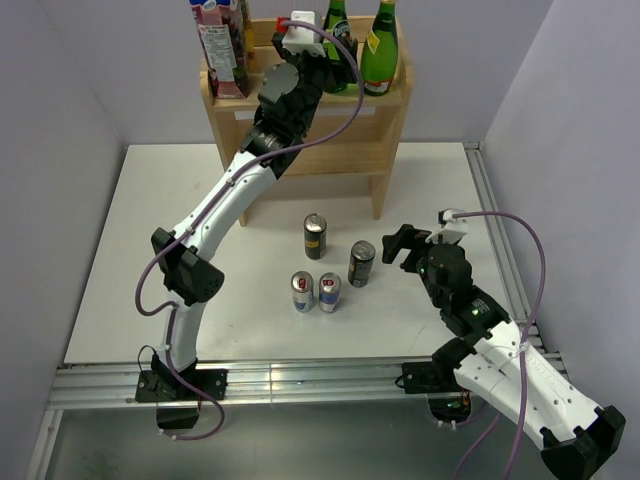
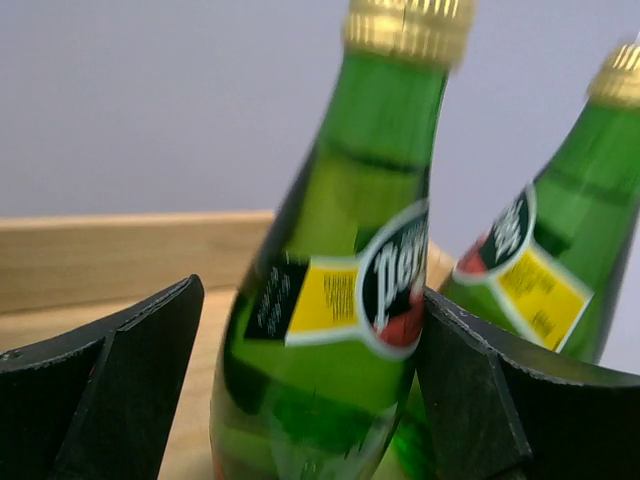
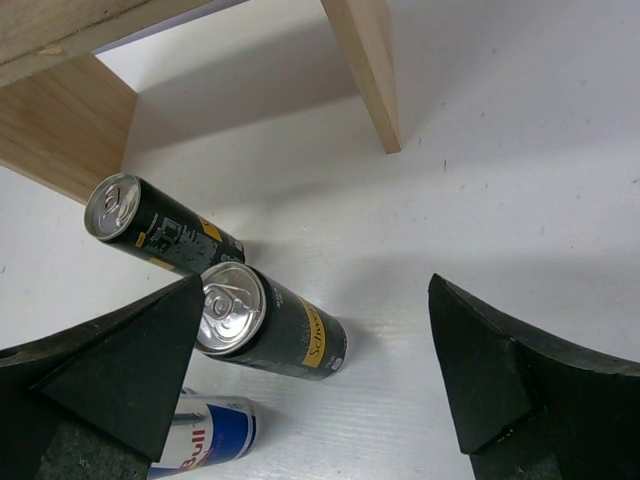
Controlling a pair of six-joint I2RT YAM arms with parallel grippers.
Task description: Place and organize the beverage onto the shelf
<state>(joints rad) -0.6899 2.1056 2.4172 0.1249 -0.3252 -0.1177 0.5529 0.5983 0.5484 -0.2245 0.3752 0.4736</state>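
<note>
**Left claw straddles a bottle on the shelf**

The left claw (image 2: 310,300) is released on the top tier of the shelf (image 1: 350,150). A green bottle (image 2: 340,200) stands between its fingers, and a second bottle (image 2: 540,270) stands just outside one finger. The right claw (image 3: 315,290) gapes above the desk (image 3: 500,150), with a dark can (image 3: 265,320) by one finger

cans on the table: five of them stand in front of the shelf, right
No, four, not five: two dark cans and two silver cans stand on the table in front of the shelf. The top view shows it.
</note>
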